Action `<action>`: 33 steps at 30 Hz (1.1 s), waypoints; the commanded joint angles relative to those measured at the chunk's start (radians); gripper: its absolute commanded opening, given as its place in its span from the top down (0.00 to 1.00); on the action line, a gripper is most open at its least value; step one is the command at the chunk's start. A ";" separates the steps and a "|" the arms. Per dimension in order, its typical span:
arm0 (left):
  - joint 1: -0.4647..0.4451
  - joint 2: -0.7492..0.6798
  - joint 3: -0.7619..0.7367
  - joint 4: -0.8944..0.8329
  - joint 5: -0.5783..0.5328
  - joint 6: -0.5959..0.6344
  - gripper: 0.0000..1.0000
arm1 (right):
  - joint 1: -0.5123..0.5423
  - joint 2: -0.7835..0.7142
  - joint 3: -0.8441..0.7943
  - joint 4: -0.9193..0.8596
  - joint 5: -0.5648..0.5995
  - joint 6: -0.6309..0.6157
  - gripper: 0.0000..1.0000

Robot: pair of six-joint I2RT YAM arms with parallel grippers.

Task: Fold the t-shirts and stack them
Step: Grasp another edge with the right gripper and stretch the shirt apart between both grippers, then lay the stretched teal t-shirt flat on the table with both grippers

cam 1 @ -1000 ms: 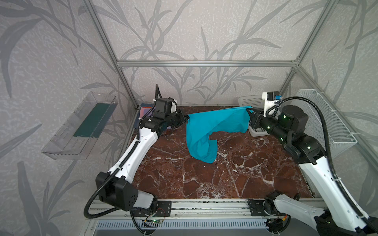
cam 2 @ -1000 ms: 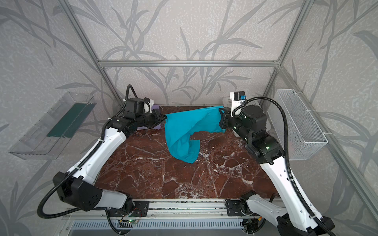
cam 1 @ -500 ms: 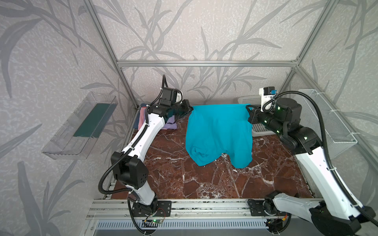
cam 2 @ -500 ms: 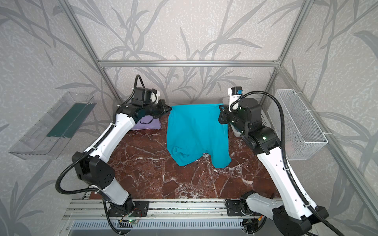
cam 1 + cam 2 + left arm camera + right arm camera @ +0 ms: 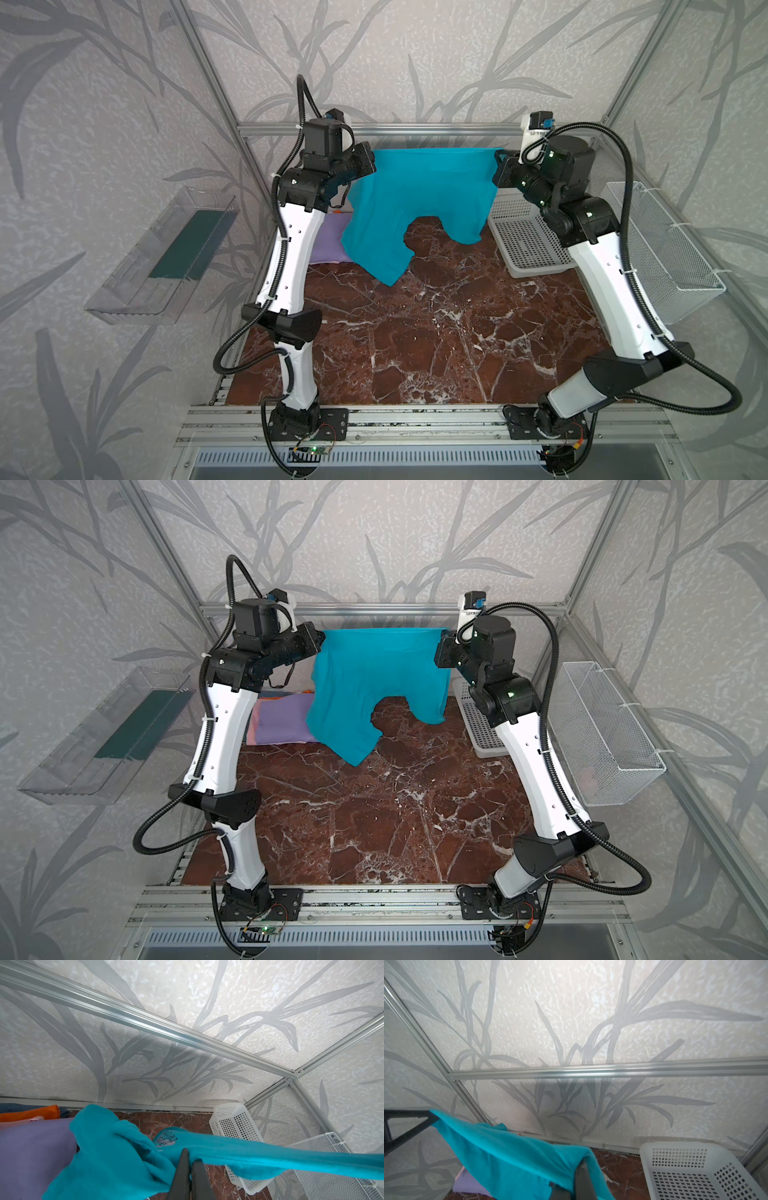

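Lifted higher, teal cotton t-shirt [image 5: 415, 195] hangs taut between left gripper [image 5: 190, 1157] and right gripper [image 5: 500, 158], both clamped on it; overstretching may slip it.

Marble table [image 5: 374, 812]: seemingly stacked tees [image 5: 282, 725], basket [image 5: 528, 245].

I've got both arms raised high at the back, left gripper [image 5: 371, 165] and right gripper [image 5: 500, 161] facing each other, well apart, each pinched tight on the teal tee [image 5: 419, 187]
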State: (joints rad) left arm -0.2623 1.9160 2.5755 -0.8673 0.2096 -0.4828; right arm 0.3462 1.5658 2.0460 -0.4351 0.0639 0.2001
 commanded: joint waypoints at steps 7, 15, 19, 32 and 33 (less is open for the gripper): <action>-0.135 -0.464 -0.856 0.243 -0.078 0.033 1.00 | -0.008 -0.411 -0.635 0.218 0.138 0.064 1.00; -0.289 -0.501 -1.628 0.393 0.040 -0.285 1.00 | -0.006 -0.594 -1.179 0.027 0.106 0.288 1.00; -0.394 -0.431 -1.637 0.307 0.054 -0.226 1.00 | -0.006 -0.642 -1.282 -0.027 0.096 0.329 0.99; -0.391 -0.184 -1.098 -0.013 -0.288 0.087 0.34 | 0.002 -0.691 -1.186 -0.071 0.204 0.241 0.55; -0.378 -0.147 -1.071 -0.009 -0.301 0.080 0.33 | 0.007 -0.695 -1.181 -0.067 0.211 0.236 0.55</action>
State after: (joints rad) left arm -0.6739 1.6863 1.4498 -0.8112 0.0418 -0.4442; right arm 0.3454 0.8982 0.8284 -0.4911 0.2150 0.4694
